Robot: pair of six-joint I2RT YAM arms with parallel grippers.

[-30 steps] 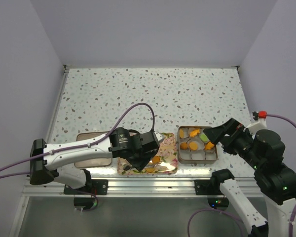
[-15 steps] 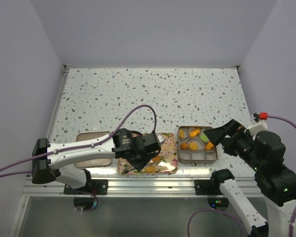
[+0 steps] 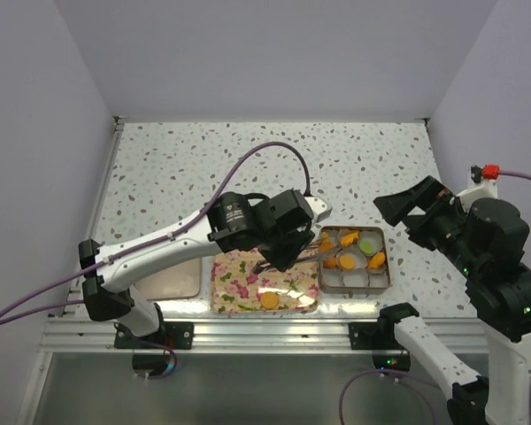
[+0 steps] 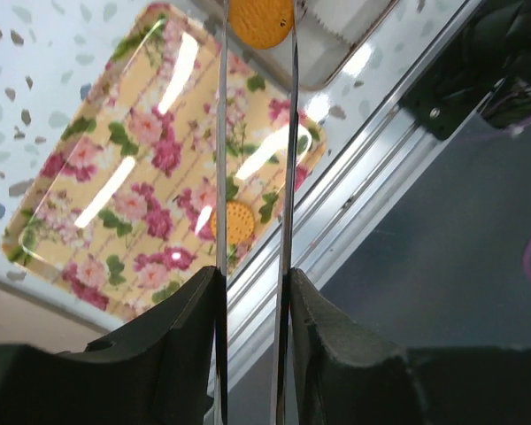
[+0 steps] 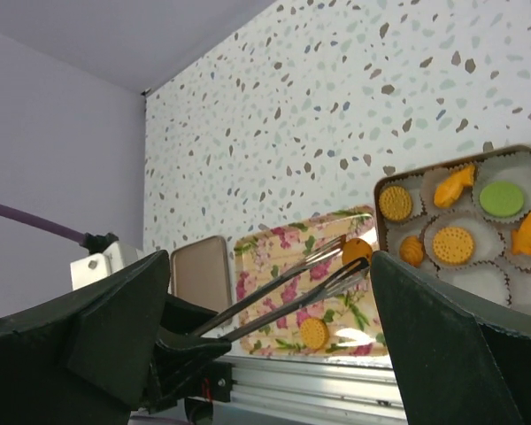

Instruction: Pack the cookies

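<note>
My left gripper is shut on metal tongs, also seen in the left wrist view. The tongs pinch one orange cookie at their tips. The right wrist view shows that cookie above the left edge of the tin. One orange cookie lies on the floral tray. The tin holds several orange cookies and a green one in white paper cups. My right gripper is open and empty, raised to the right of the tin.
A brown tin lid lies left of the tray. The table's metal front rail runs just below the tray and tin. The left arm's purple cable arcs over the table's middle.
My left gripper has risen from the tray and swung right with a cookie in the tongs, up to the tin's left edge. My right gripper has lifted up and away from the tin.
</note>
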